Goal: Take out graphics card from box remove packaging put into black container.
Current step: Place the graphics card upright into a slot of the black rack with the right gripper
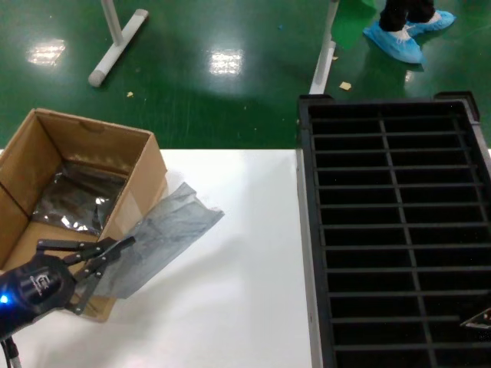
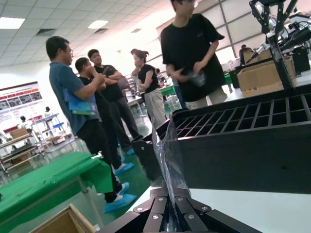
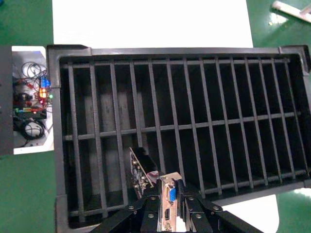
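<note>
Left gripper (image 1: 103, 257) clamped on packaging (image 1: 157, 238) beside box (image 1: 46, 153); right gripper (image 3: 170, 204) pinches graphics card (image 3: 167, 194) (over black container (image 3: 53, 145)).

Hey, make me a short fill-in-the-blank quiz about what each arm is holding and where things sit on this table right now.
1. The left tool is shut on the grey anti-static ____, beside the cardboard box.
2. The right tool holds the graphics card above the black ____.
3. The black container stands on the robot's ____ side of the white table.

Missing words: bag; container; right
</note>
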Tool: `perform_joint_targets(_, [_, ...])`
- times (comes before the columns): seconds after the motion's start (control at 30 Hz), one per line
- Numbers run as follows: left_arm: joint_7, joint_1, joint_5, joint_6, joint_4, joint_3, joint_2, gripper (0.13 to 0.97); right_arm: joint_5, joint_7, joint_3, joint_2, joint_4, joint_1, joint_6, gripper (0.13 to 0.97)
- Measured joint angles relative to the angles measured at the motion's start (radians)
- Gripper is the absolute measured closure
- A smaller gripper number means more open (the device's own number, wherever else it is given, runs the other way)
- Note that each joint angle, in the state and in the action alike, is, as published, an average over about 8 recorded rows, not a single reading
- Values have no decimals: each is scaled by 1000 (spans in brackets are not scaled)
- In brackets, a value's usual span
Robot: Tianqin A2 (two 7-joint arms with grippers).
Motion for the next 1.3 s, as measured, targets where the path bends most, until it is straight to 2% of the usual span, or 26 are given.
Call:
perform_joint_targets(0.27, [8,-5,20,0,32,-18,6,955,-81,-82,139,-21,0,-203,43,900])
perform_joint_targets(0.57, [10,-7,53,0,60,-54,10,955,-147,-136,249,-54,0,-316,18,900])
perform_joint_targets(1.03, [15,-4,117,0,90,-120,15,955,-152,-139,270,-76,0,-324,-18,900])
perform_joint_targets(1.3, [16,-3,138,0,89,-134,16,955,-115,-114,203,-61,0,-232,-19,901])
